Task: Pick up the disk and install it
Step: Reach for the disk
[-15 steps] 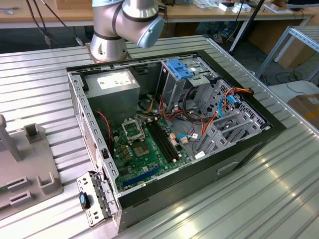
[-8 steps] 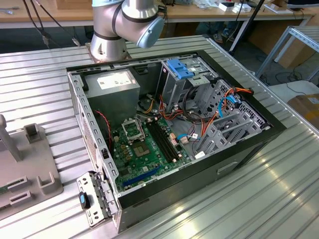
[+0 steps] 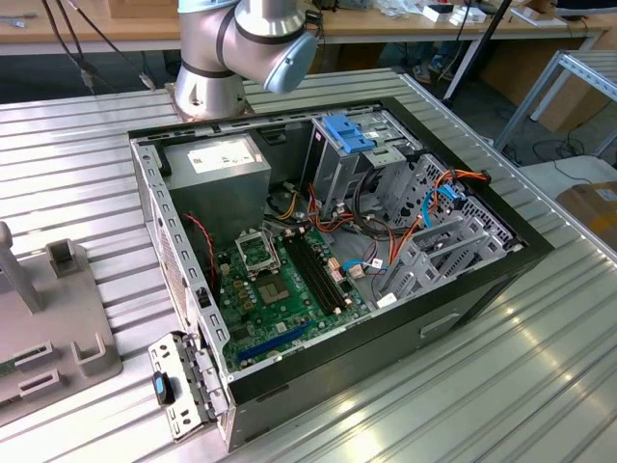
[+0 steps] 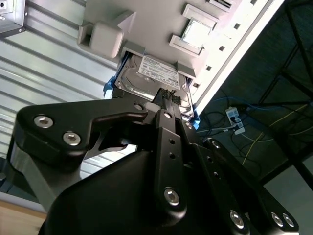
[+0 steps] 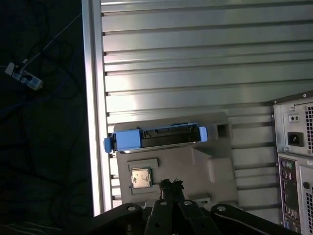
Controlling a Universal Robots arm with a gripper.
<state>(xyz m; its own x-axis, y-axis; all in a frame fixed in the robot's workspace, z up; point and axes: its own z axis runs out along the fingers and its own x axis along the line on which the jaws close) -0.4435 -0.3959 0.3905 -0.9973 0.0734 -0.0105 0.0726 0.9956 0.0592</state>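
- Gripper (image 5: 171,185) hangs over the grey fixture (image 5: 205,166). Fingertips look pressed together with nothing between them, so I read it as empty.
- The disk (image 5: 161,138) is apart from the gripper in the first wrist view and not yet picked.
- The disk sits on its edge in a slot of the fixture. Its blue rails run along its sides and the blue tab sticks out at one end. I'd guess the slot keeps it upright so the fingers can straddle it.
- In the second wrist view the labelled face of the disk (image 4: 151,73) shows just beyond the gripper (image 4: 166,95). The tips line up with its near edge, so this reads as an approach.
- The fixture lies on the ribbed metal surface (image 5: 171,58), close to the surface's edge, with a small square chip (image 5: 141,177) in a recess beside the disk slot.
- The computer case (image 3: 337,241) lies open on its side with the board exposed. It holds a grey cage with a light-blue top (image 3: 347,133), likely where drives go.
- The rear panel of the case (image 5: 293,161) is near the fixture but not touching it.
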